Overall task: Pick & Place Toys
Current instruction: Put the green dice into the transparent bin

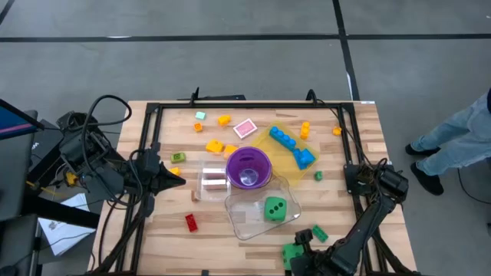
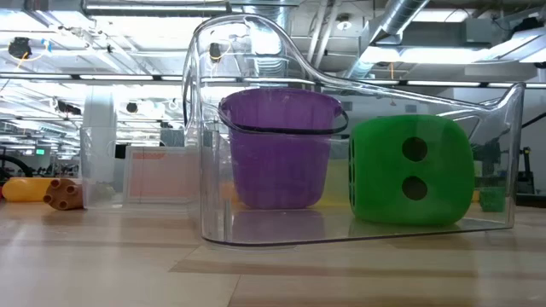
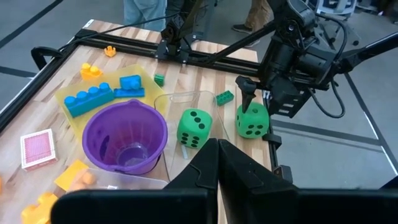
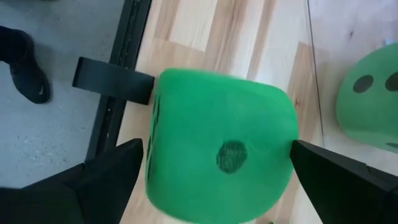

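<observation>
High view: you see the wooden table point(image 1: 360, 138) with the right gripper point(image 1: 295, 257) low at its near edge, over a green die point(image 1: 291, 251). A second green die point(image 1: 275, 208) sits in the clear tub point(image 1: 244, 222), just beside the purple cup point(image 1: 248, 167). The left gripper point(image 1: 175, 172) waits at the table's left side, jaws closed and empty. Small bricks lie scattered: a red brick point(image 1: 191, 222), a long blue brick point(image 1: 283, 138) on the yellow tray point(image 1: 272, 149).

Low view: you look level through the clear tub point(image 2: 256, 170); the purple cup point(image 2: 281, 149) stands behind its wall and the die point(image 2: 412, 170) rests inside on the right.

Left wrist view: your right gripper point(image 3: 249, 93) hangs at the outer die point(image 3: 252, 121), which lies on the table near its edge, outside the tub; the other die point(image 3: 194, 127) is in the tub.

Right wrist view: your right jaws stand wide, one finger point(image 4: 106, 177) on each side of the die point(image 4: 221, 152), not closed on it.
</observation>
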Robot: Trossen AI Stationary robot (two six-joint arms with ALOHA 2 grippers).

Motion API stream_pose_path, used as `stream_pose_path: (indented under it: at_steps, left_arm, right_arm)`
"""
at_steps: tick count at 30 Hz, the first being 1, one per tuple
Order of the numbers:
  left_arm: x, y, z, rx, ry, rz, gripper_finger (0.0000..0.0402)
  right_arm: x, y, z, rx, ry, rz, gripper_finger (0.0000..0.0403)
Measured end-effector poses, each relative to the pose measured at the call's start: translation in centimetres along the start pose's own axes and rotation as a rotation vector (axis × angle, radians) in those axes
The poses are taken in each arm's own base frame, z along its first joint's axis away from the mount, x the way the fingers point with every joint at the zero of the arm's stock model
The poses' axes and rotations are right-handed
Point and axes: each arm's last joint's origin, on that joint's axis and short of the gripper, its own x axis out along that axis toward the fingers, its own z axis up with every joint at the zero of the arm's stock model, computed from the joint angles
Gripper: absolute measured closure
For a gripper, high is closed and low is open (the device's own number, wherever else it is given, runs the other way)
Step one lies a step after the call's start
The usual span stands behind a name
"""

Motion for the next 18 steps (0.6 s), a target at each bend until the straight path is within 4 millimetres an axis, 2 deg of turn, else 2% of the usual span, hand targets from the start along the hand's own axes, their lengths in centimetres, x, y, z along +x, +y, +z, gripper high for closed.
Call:
stream_pose_path:
  at_steps: [10,18]
  left_arm:
    - [0.0,-0.1,0.1,-0.009,-0.008,-0.006,0.0402]
    - [0.0,-0.1,0.1,-0.011,-0.011,-0.008,0.0402]
  right_arm:
    - [-0.1,-0.2,0.1,0.032,-0.005,-0.004,0.0003]
    - [-0.5,-1.0,1.1,0.202,-0.042,-0.050,0.0003]
